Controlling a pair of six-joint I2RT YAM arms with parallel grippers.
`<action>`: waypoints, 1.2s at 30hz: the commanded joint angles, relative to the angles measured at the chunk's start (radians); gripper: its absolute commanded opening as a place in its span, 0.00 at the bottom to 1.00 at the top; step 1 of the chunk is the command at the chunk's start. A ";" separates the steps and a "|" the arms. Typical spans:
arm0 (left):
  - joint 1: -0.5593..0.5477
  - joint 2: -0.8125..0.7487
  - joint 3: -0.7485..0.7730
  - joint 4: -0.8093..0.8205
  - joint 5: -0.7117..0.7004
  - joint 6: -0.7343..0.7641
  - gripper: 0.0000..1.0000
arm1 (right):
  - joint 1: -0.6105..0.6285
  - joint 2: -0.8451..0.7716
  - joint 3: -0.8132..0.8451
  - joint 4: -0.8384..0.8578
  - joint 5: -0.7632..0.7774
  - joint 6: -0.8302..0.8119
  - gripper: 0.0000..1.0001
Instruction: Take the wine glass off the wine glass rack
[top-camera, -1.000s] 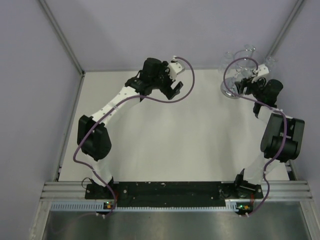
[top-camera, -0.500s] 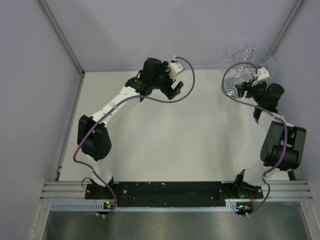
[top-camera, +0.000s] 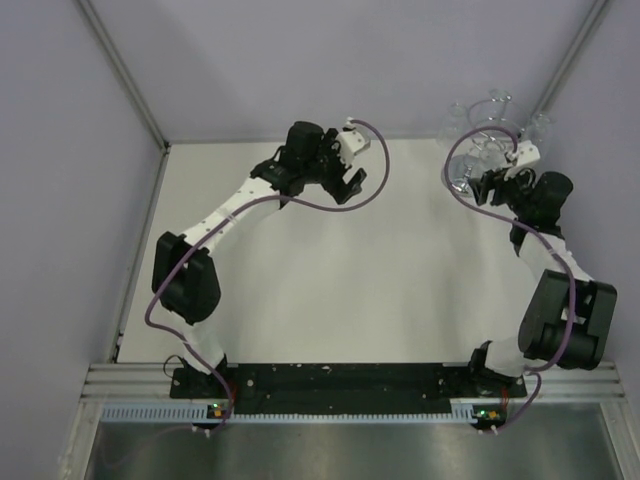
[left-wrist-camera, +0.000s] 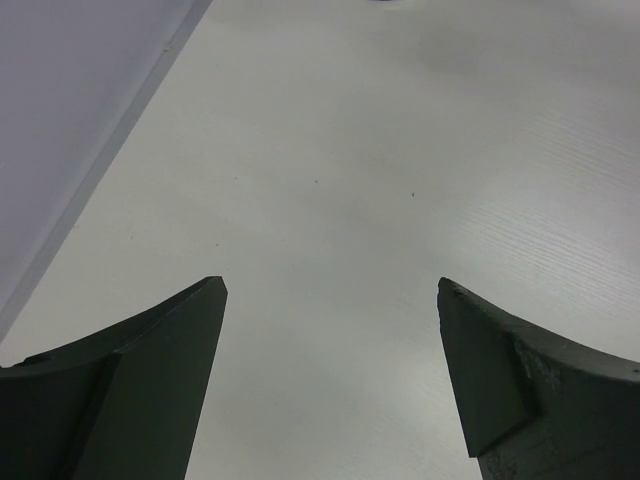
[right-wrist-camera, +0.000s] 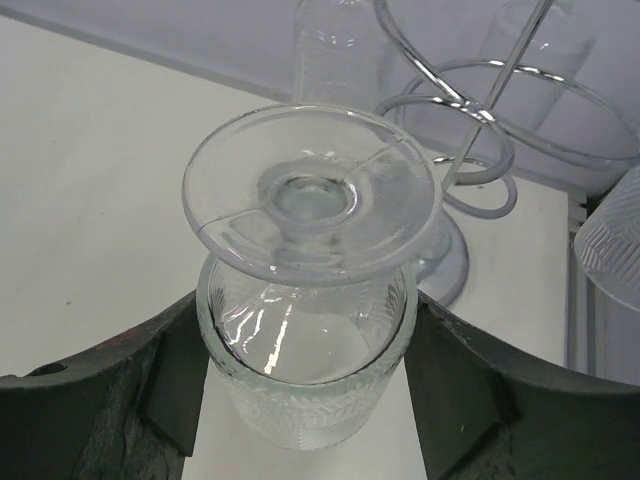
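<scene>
1. Wine glass (right-wrist-camera: 305, 330) upside down, round foot toward the wrist camera, patterned clear bowl pinched between both fingers of the right gripper (right-wrist-camera: 308, 400), jaws partway open around it.
2. Held just in front of the rack (right-wrist-camera: 487, 112); cannot tell whether the foot touches the wire loops.
3. Other glasses (right-wrist-camera: 340, 45) hanging behind.
4. Right arm stretched to the far right corner of the table (top-camera: 400, 280), wrist turned left.
5. Left gripper (left-wrist-camera: 330, 290) spread wide, empty, above bare table at the far middle.
6. From above, glass barely distinguishable from rack; grip plain only in the right wrist view.
</scene>
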 joint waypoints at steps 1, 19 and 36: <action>-0.013 -0.113 -0.044 0.112 0.019 0.027 0.91 | 0.027 -0.190 -0.011 -0.089 -0.072 0.008 0.00; -0.056 -0.386 -0.486 0.675 0.094 0.508 0.71 | 0.320 -0.016 0.456 -0.830 -0.566 0.165 0.00; -0.106 -0.286 -0.405 0.638 0.108 0.665 0.52 | 0.498 0.159 0.629 -0.898 -0.594 0.133 0.00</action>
